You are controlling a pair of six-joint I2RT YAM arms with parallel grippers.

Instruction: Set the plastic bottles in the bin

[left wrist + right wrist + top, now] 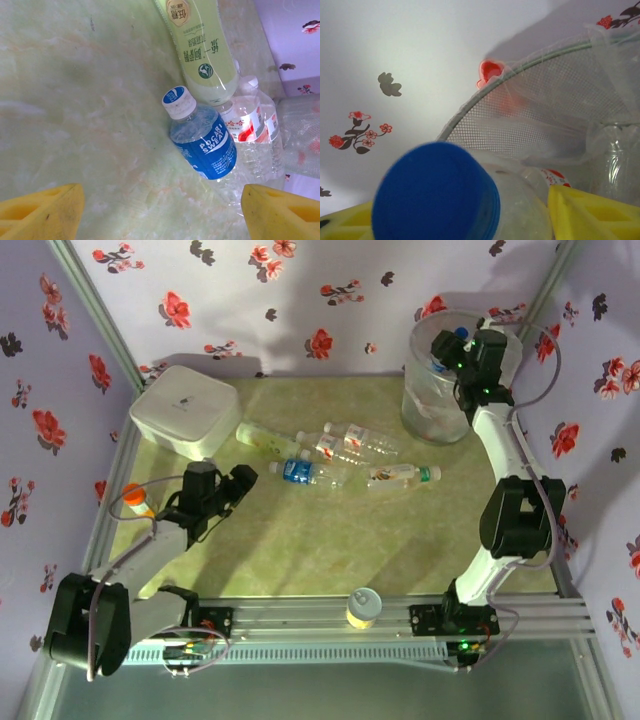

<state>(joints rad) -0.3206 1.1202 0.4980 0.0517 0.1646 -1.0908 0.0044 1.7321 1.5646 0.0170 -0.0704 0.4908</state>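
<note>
**Plastic bottles: small, clear-bodied, screw caps, coloured wrap labels**

1. Blue-capped bottle [435, 195]: clear body, round dark-blue cap, with a strip of red-and-white label showing behind the cap. It sits between the yellow fingers of the right gripper [462, 210], above the mouth of the bin [425, 405]. Whether the fingers press on it or stand off it cannot be told.
2. Ribbed clear bottle [620, 160]: inside the bin, seen through the liner. Its label and cap are hidden.
3. Green-label bottle [200, 45]: pale yellow-green with printed characters. It lies on its side on the table [330, 550], nearest of the group to the white box [185, 410].
4. Blue-label bottle [202, 145]: white cap with a blue top, wrap reading "POCARI SWEAT". It lies on its side just beside item 3.
5. Red-label bottle [247, 125]: white cap, red-and-white wrap, lying just beyond item 4.
6. Second red-label bottle [372, 444]: lies on its side, further right in the same cluster.
7. Yellow-label bottle [400, 476]: green cap, rightmost of the cluster.

**Bin:** tall and round, translucent grey with a fine mesh pattern on the wall and a loose clear bag liner. It stands at the far right corner of the table.

**Left gripper** [160, 215]: fingers spread wide with nothing between them, over bare table just short of item 4.
</note>
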